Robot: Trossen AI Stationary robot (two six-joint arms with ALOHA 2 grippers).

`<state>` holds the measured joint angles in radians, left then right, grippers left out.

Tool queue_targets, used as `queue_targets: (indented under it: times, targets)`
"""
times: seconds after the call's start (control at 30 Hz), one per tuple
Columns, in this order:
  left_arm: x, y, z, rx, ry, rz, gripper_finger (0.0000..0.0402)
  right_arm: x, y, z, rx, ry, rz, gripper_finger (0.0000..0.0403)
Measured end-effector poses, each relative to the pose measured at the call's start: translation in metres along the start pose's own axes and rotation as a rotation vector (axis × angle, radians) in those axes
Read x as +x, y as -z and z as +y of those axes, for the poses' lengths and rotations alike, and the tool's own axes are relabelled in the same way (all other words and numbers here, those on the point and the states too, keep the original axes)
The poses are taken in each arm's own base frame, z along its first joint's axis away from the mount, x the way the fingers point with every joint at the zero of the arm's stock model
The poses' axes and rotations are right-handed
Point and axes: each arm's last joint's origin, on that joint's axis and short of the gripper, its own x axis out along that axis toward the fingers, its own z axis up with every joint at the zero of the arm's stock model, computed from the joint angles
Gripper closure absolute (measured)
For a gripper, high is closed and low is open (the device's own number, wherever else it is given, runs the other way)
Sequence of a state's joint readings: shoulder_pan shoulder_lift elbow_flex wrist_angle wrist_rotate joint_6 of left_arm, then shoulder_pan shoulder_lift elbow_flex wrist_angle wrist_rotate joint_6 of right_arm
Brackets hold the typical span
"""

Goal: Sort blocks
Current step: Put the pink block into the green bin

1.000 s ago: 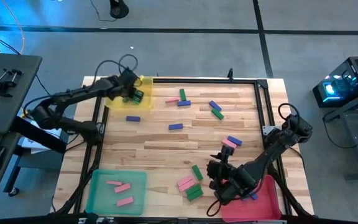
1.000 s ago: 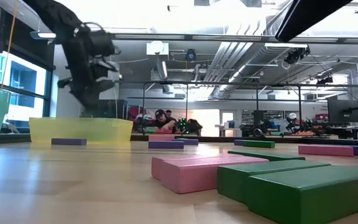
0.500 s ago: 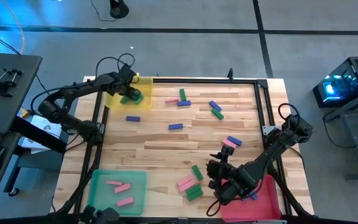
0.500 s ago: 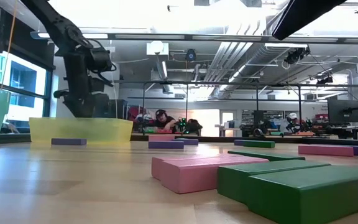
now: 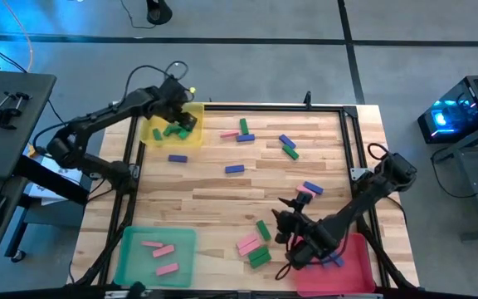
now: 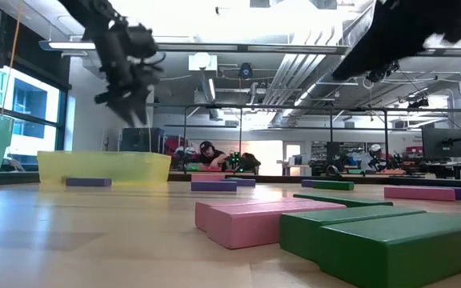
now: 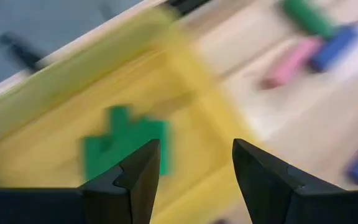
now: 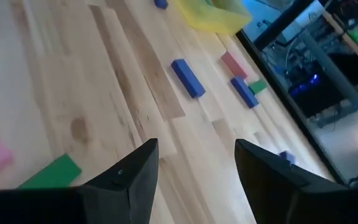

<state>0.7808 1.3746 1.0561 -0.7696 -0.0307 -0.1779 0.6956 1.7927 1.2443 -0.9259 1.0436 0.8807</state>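
At upper left, the open, empty left gripper (image 5: 181,116) hovered over flat green blocks (image 5: 173,130) in the yellow tray (image 5: 194,112); the right gripper (image 5: 287,223) was open too.

The broad middle of the table (image 5: 197,195) lies bare between the yellow tray (image 5: 191,141) and the green tray (image 5: 139,245), wide enough for a gripper to cross. Scattered blocks crowd the far centre (image 5: 244,126) and the near right (image 5: 258,253) (green and pink ones touching). The right gripper (image 5: 282,223) hangs over the near-right cluster, beside the red tray (image 5: 359,270).
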Motion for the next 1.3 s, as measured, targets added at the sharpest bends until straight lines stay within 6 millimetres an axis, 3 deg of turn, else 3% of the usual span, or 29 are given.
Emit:
queue_targets:
  times: [0.17,0.3,0.43,0.57,0.73,0.9,1.07,1.3]
  targets:
    - [-0.014,0.007,-0.063,0.167,0.149,-0.128,0.0213,0.019,0.008,0.004,0.089,-0.004,-0.009,0.0206]
    - [-0.03,0.025,-0.125,0.339,0.274,-0.266,0.0213,0.031,0.005,0.007,0.123,-0.025,-0.039,0.0206]
    - [-0.049,0.063,-0.182,0.476,0.355,-0.456,0.0213,0.035,0.004,0.008,0.105,-0.029,-0.057,0.0206]
    - [-0.057,0.114,-0.222,0.582,0.539,-0.592,0.0213,0.031,0.006,0.011,0.075,-0.056,-0.05,0.0206]
    - [-0.042,0.179,-0.244,0.694,0.713,-0.632,0.0213,0.021,0.01,0.016,0.024,-0.101,-0.05,0.0206]
    - [-0.014,0.222,-0.264,0.854,0.74,-0.649,0.0213,0.018,0.011,0.017,0.017,-0.109,-0.055,0.0206]
    - [0.014,0.245,-0.299,0.914,0.76,-0.671,0.0213,0.018,0.011,0.018,0.007,-0.14,-0.03,0.0206]
    - [0.037,0.254,-0.345,0.806,0.652,-0.455,0.0213,0.011,0.016,0.025,-0.014,-0.281,0.058,0.0206]
